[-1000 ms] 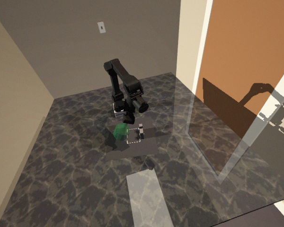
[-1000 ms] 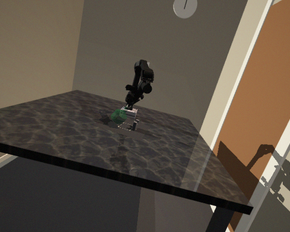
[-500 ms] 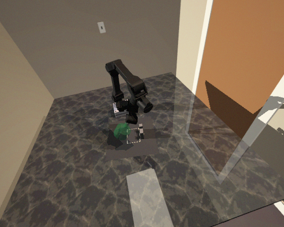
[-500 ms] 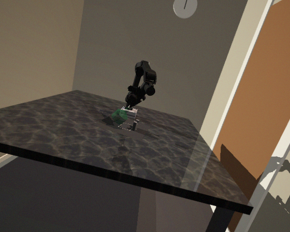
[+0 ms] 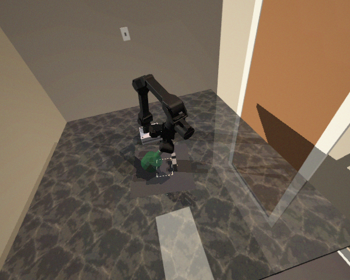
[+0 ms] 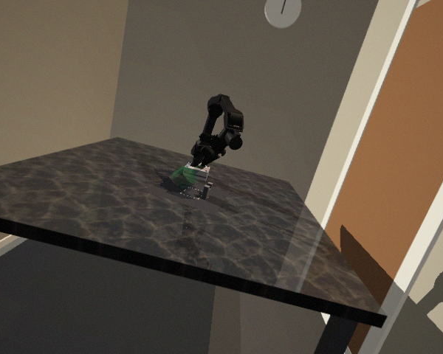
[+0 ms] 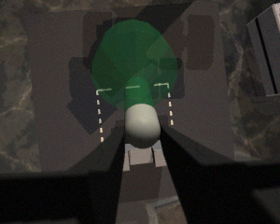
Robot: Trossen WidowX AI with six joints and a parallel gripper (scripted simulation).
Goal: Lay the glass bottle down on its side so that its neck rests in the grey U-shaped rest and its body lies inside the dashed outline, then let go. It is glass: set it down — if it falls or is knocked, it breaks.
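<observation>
Dark veined tabletop (image 5: 102,228) (image 6: 130,213) (image 7: 9,61), grey mat (image 5: 181,184) (image 6: 214,206) (image 7: 51,117), white-topped box (image 5: 149,138) (image 6: 198,172) (image 7: 271,51) near mat.

A plain room, type unclear: marbled table (image 5: 102,235) (image 6: 145,213), orange door (image 5: 301,60) (image 6: 412,125), wall clock (image 6: 283,13).

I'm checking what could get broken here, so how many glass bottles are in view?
1. The green bottle is tilted, its neck between the gripper's fingers, and its body partly over the dashed outline. The arm could hide others.

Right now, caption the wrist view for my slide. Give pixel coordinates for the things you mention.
Gripper (image 5: 159,150) (image 6: 196,166) (image 7: 142,131) holding a green glass bottle (image 5: 149,161) (image 6: 182,176) (image 7: 131,56) by its pale-topped neck, the dashed outline (image 5: 164,175) (image 6: 191,198) (image 7: 100,112) partly behind it.
</observation>
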